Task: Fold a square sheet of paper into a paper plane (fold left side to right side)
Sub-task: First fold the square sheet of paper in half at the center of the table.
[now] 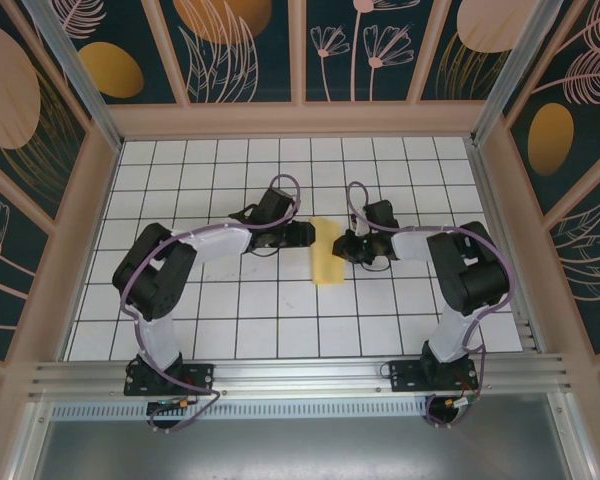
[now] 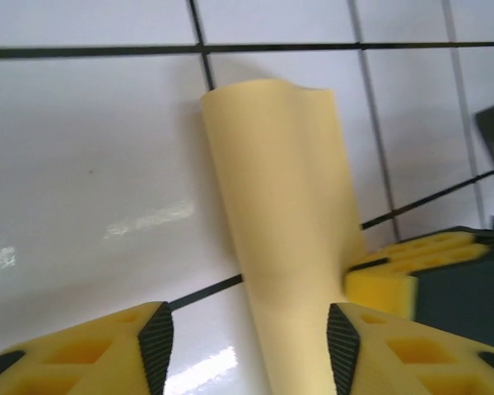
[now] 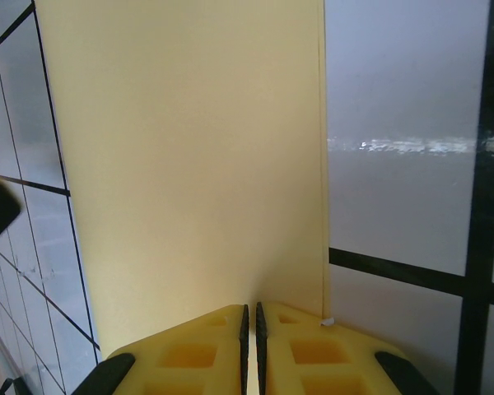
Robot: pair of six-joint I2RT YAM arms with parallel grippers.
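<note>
The square sheet of paper (image 1: 327,250) lies folded in half as a narrow yellow strip on the tiled table between my two grippers. My left gripper (image 1: 308,235) is at its left edge. In the left wrist view the strip (image 2: 280,189) arches up and runs between the open left gripper (image 2: 249,329), nearer the right-hand pad (image 2: 343,337). My right gripper (image 1: 345,245) is at the strip's right edge. The right wrist view has the two layers (image 3: 181,148) ending in the right gripper (image 3: 252,317), which is shut on them. The paper plane is not made yet.
The white grid table (image 1: 230,310) is walled by a wooden frame with patterned panels (image 1: 300,50). Both arms reach in from the near rail (image 1: 300,375). A yellow finger of the right gripper (image 2: 383,276) shows just beyond the strip in the left wrist view.
</note>
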